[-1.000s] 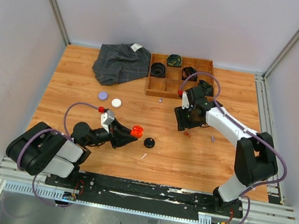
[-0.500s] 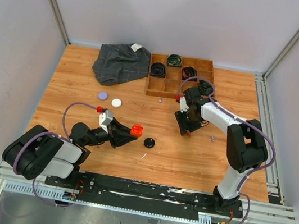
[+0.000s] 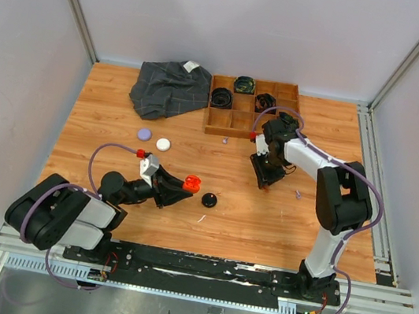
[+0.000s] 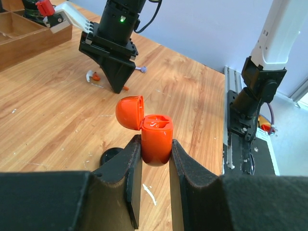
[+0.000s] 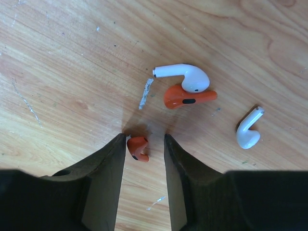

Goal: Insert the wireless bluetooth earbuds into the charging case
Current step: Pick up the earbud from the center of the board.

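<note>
**A:** Where is everything?

**B:** The left claw (image 4: 155, 147) is clamped on the orange case (image 4: 156, 137). It holds the case upright, with the lid (image 4: 130, 111) flipped open. The right claw (image 5: 144, 138) is down at the table (image 5: 57, 57) with its 2 fingers apart, straddling the near orange earbud (image 5: 138, 147). That bud lies closer to 1 finger than the other. I cannot tell if it touches that finger.

**A:** Any others?

**B:** 3 more lie just past the fingertips. The far orange earbud (image 5: 187, 96) rests against the curved white earbud (image 5: 183, 77), and the lone white earbud (image 5: 249, 129) lies apart to the side.

**A:** How will the bud between the fingers behave?

**B:** My guess is it weighs almost nothing and is hard, glossy plastic. It should be stiff enough to squeeze but slippery and rounded. An off-centre pinch would likely make it spin or pop out sideways.

**A:** So where should the claw take hold?

**B:** I would grip across the fat rounded body, with the bud centred between the 2 pads, and close gently. The stem end should stay free, since that part probably has to go down into the case's socket. The case itself looks rigid and firmly held, so it should stay put when the bud is pressed in.
</note>
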You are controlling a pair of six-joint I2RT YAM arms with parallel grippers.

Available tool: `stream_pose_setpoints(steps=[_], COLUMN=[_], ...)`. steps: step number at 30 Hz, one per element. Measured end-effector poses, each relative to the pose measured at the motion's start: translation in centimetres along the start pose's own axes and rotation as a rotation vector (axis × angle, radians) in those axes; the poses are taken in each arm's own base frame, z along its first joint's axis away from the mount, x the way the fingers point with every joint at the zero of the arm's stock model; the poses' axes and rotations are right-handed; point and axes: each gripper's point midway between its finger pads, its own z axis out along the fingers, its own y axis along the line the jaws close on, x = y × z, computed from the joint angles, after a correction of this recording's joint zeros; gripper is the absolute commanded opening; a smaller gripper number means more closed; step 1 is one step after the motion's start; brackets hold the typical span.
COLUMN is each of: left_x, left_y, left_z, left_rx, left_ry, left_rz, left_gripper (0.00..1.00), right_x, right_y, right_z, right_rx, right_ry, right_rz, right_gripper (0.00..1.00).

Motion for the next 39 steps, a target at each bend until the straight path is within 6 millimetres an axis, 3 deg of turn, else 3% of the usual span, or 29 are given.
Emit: stream_pose_setpoints(steps=[14, 22, 31, 39], left_x=[0.0, -1.1, -2.2, -0.8], left_y=[-0.2, 0.1, 0.9, 1.6], left_z=[0.0, 0.1, 0.1, 0.1], left_rx=[0.012, -0.015, -0.071, -0.090], left_ry=[0.005, -0.038, -0.085, -0.046], left_rz=[0.001, 0.030, 0.038, 0.002], left_gripper=[0.00, 0.00, 0.01, 0.01], right_x=[0.7, 0.4, -3.5, -6.0], right_y=[0.3, 1.8, 6.0, 11.6], right_z=[-0.1, -0.9, -8.0, -13.5], right_rx=[-0.015, -0.025, -0.051, -0.164], right_ry=[0.031, 0.008, -0.277, -0.537], right_rz=[0.000, -0.015, -0.049, -0.073], right_gripper=[0.21, 0.14, 0.15, 0.15])
